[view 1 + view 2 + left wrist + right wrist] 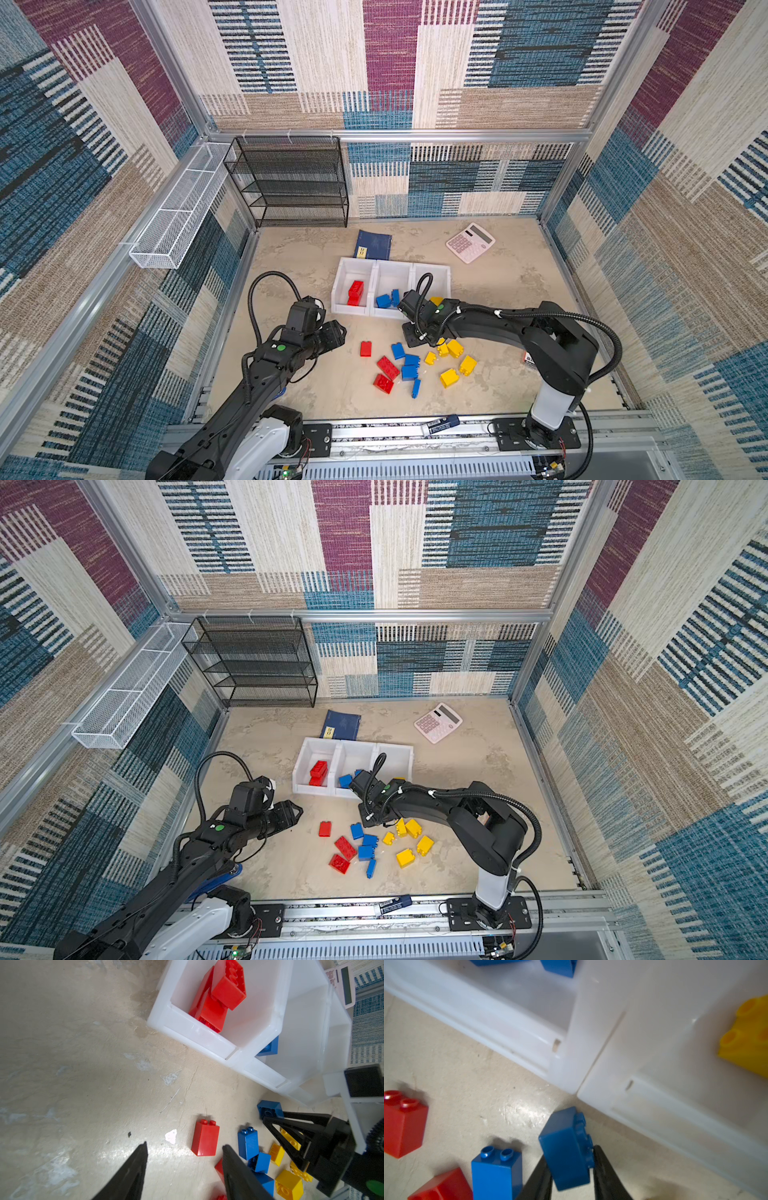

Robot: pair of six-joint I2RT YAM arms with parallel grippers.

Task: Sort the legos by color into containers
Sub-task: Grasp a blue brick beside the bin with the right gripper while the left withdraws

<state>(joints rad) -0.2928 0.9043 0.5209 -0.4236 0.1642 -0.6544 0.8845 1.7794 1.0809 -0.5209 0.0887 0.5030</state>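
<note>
Just before the lowered lip of the middle white plastic bin [508, 1028], the right gripper [571, 1155] pinches a small blue studded plastic brick [562, 1142] across studs and base. Light, stiff and glossy, it may pivot. Its divider wall [591, 1043] stands close; the lip is low. Empty, the left gripper [185, 1145] hangs half-open.

You've got two matte-black arms, the left arm [232, 399] and the right arm [490, 328]. Each carries a green dot [281, 348] near its wrist, a ribbed black cable [270, 274] looping toward twelve o'clock, a white lower link [550, 405] at six o'clock, and a screwed black base plate [505, 432]. The fingers [128, 1176] taper to black points.
</note>
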